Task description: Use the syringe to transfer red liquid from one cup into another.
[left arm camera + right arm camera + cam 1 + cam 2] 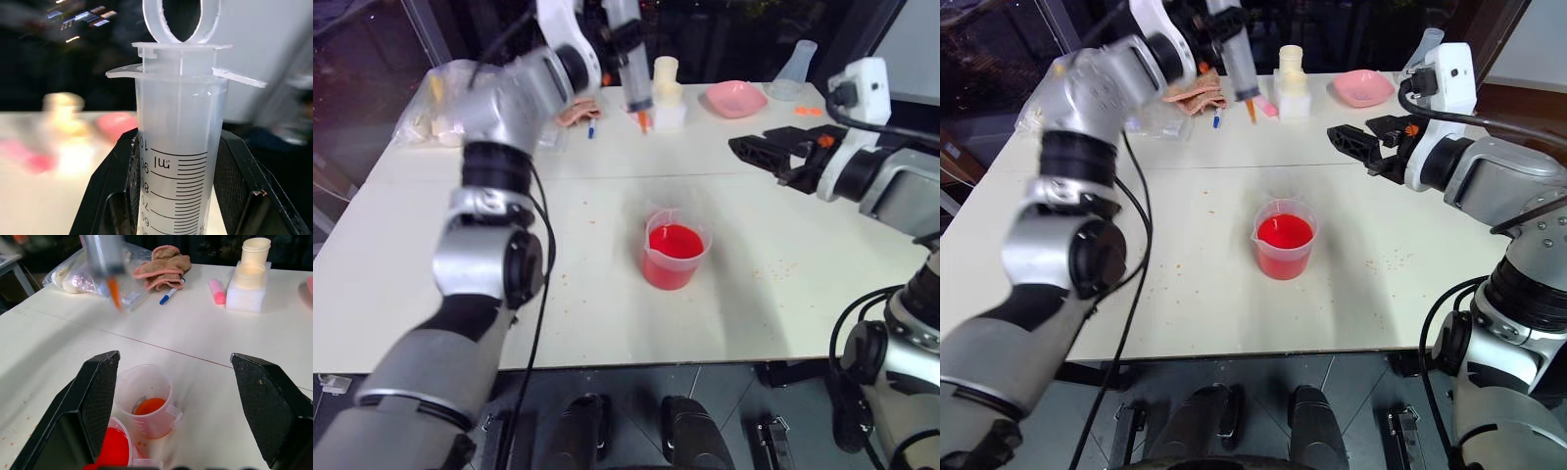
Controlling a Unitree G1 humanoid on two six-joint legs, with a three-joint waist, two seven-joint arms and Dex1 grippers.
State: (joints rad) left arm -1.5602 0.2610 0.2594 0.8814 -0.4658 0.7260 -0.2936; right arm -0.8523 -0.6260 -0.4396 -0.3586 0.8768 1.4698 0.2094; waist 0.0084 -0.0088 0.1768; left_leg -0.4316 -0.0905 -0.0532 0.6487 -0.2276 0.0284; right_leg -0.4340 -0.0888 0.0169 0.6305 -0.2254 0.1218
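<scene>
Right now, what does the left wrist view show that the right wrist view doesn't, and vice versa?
Left wrist view: the syringe up close, with its printed ml scale and plunger ring, clamped in the left gripper. Right wrist view: the open right gripper, a nearly empty cup near a fuller red beaker, and a cloth. Both: the syringe and the white table.

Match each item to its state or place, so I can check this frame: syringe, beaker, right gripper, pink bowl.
1. syringe
2. beaker
3. right gripper
4. pink bowl

A. open, holding nothing
B. clamped in the left gripper, orange tip down
C. mid-table, holding red liquid
D. near the table's far edge

Pairs: 1-B, 2-C, 3-A, 4-D
</scene>
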